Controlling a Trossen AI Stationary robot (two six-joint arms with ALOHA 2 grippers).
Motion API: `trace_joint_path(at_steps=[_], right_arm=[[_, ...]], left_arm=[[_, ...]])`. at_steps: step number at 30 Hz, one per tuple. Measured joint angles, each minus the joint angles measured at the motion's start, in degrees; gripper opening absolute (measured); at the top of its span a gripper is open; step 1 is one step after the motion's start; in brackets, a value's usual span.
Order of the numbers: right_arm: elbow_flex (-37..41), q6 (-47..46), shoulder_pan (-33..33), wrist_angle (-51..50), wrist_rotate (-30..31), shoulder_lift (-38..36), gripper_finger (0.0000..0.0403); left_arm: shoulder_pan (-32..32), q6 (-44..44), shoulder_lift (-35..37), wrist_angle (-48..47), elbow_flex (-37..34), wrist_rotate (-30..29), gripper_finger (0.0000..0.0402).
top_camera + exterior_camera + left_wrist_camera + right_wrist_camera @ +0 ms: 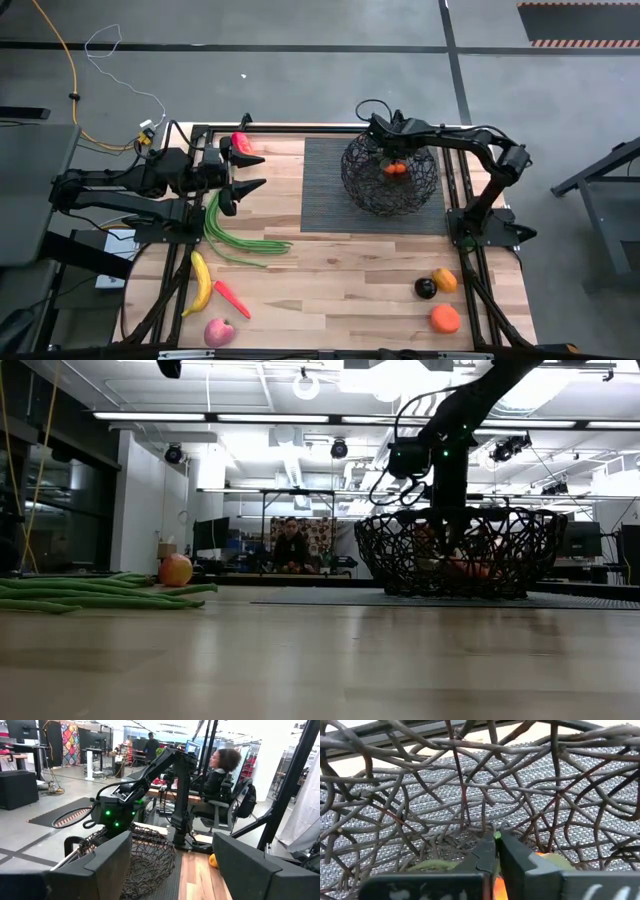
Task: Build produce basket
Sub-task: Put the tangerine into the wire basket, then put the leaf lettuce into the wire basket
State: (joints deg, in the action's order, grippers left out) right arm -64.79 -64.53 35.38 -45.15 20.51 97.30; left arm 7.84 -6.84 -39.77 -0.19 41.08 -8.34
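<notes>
The right arm reached across, its gripper (496, 851) pointing down inside the round black wire basket (389, 175) on the bench (340, 285), fingers nearly closed on a small green stem above an orange-red fruit (396, 168). The left gripper (248, 172) hovered open, level, pointing towards the basket
</notes>
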Motion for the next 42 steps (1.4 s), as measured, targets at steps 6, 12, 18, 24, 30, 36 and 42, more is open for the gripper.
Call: trace_joint_path(at_steps=[6,12,18,24,30,36,42], right_arm=[[0.0,0.0,0.0,-0.4,-0.2,0.0,0.0107],[0.0,1.8,0.0,-2.1,-0.4,-1.6,0.0184],[0.0,10.9,0.0,-0.8,0.5,-8.8,0.0216],[0.0,27.8,-4.2,0.2,-4.8,-22.1,0.0218],[0.0,31.6,-17.3,-1.3,-7.0,-33.2,0.0218],[0.0,28.4,-33.3,0.7,1.6,-36.2,0.0218],[0.0,27.3,-43.4,5.1,9.9,-31.7,0.0218]], left_arm=[[0.0,0.0,0.0,0.0,0.0,0.0,0.0268],[0.0,0.0,0.0,0.0,0.0,0.0,0.0268],[0.0,0.0,0.0,0.0,0.0,0.0,0.0268],[0.0,0.0,0.0,0.0,0.0,0.0,0.0268],[0.0,0.0,0.0,0.0,0.0,0.0,0.0268],[0.0,-0.4,0.0,0.0,0.0,0.0,0.0268],[0.0,-0.5,0.0,0.0,0.0,-1.3,0.0268]])
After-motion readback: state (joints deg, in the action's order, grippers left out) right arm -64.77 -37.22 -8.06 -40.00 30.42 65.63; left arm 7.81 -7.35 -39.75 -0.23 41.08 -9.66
